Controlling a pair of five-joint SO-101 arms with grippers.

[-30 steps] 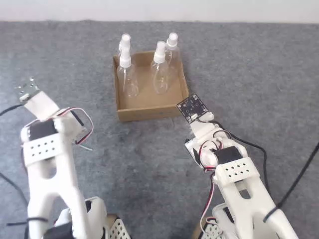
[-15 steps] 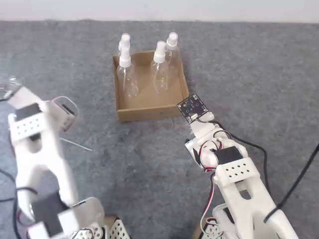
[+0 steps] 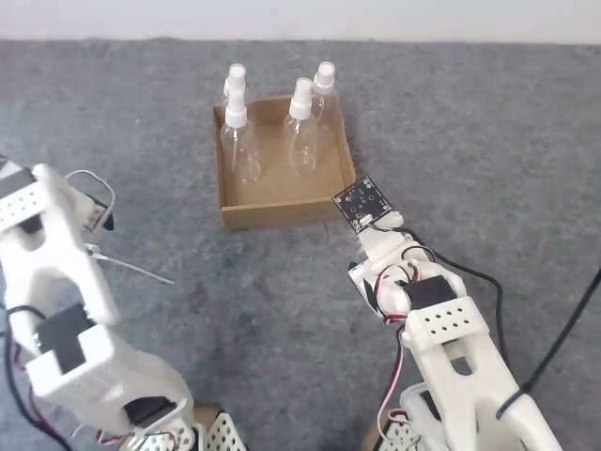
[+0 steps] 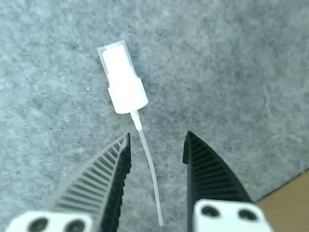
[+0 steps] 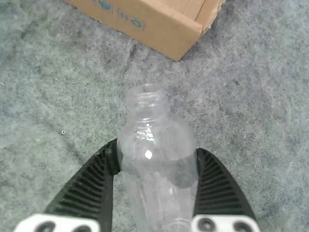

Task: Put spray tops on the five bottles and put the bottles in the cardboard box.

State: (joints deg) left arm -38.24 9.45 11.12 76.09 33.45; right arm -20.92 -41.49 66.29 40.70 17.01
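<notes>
Left wrist view first: the left gripper [image 4: 157,140] hangs right over the last spray top [image 4: 123,84], which is lying flat on the grey table [image 4: 231,58] near its left edge. Jaws are spread, one either side of the thin dip tube [image 4: 147,164] and not touching it, so my guess is it's lining up for a pick.

Moving across in the high view, the cardboard box [image 3: 282,214] sits toward the table's far edge, about midway along. The four capped bottles [image 3: 242,141] stand in it toward the far wall, which leaves the near part free for number five.

Over on the right, the right gripper [image 5: 157,162] is just off the box's near right corner, jaws pinching the fifth bottle [image 5: 154,145] round its body. The neck is open and points away from the wrist. I reckon that's so the top can go straight in while this arm steadies it.
</notes>
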